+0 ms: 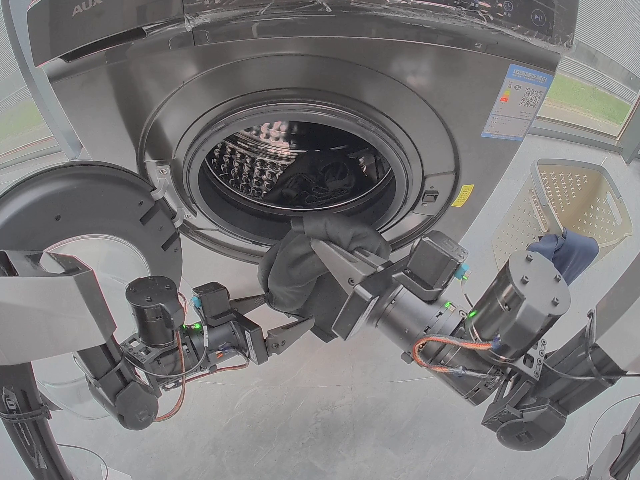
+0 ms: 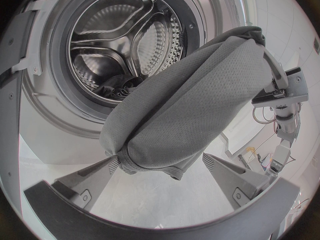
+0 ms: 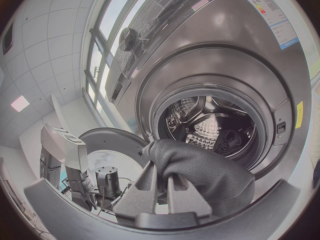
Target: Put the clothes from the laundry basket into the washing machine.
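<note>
Grey garment [image 1: 293,271]: 1; right gripper [image 3: 163,177] clenched on it; left gripper [image 1: 287,309] released

The washing machine [image 1: 333,68] carries a logo [image 1: 87,4] on its detergent drawer [image 1: 100,28], a blue energy label [image 1: 517,101] with a QR code, and a yellow sticker [image 1: 462,195].

Dark grey garment [image 1: 293,271], beige basket [image 1: 581,198]

Holds a dark grey mesh garment [image 3: 206,174] in the right gripper [image 3: 162,187], jaws pinched on a fold, just before the open drum [image 3: 206,124] of the washing machine [image 3: 213,60]. Shows dark clothes [image 3: 233,139] lying inside the drum, and the round door [image 3: 110,147] swung wide open beside the opening.
</note>
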Controlling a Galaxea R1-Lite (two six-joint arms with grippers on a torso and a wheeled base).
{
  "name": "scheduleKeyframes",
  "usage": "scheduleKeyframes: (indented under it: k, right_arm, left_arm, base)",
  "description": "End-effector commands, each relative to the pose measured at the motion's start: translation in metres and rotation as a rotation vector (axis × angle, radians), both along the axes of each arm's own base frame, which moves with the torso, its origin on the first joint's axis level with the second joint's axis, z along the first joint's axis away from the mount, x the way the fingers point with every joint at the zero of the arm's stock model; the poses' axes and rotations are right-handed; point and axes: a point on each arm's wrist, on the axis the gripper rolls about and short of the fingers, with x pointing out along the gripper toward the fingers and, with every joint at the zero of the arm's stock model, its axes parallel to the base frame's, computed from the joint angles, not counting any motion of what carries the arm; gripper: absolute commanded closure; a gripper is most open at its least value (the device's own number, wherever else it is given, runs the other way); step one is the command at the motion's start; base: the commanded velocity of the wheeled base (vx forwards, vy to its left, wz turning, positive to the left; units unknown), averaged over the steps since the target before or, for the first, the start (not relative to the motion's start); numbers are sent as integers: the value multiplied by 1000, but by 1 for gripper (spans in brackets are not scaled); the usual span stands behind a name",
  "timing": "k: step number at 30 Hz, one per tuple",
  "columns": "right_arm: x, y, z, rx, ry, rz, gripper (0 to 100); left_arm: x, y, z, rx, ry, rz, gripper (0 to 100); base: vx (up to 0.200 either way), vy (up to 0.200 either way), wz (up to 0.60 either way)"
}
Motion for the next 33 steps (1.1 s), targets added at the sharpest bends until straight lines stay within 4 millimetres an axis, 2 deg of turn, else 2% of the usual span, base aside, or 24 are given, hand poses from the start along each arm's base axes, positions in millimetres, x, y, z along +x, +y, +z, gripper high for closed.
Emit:
scheduleKeyframes:
  k: [1, 22, 29, 33]
  right_arm:
    - [0, 0, 0, 0, 1, 2, 100]
    - [-1, 0, -1, -1, 3, 2, 100]
    - [-1, 0, -1, -1, 3, 2, 100]
    - [-1, 0, -1, -2, 3, 2, 100]
  left_arm:
    - [4, -4, -3, -2, -2, -8, 0]
    - [-18, -36, -2, -19, -12, -128, 0]
    - [-33, -42, -14, 10, 39, -173, 0]
    - [-30, -43, -16, 12, 37, -163, 0]
  base:
    - [0, 0, 0]
    - [0, 0, 0]
    - [0, 0, 0]
    - [0, 0, 0]
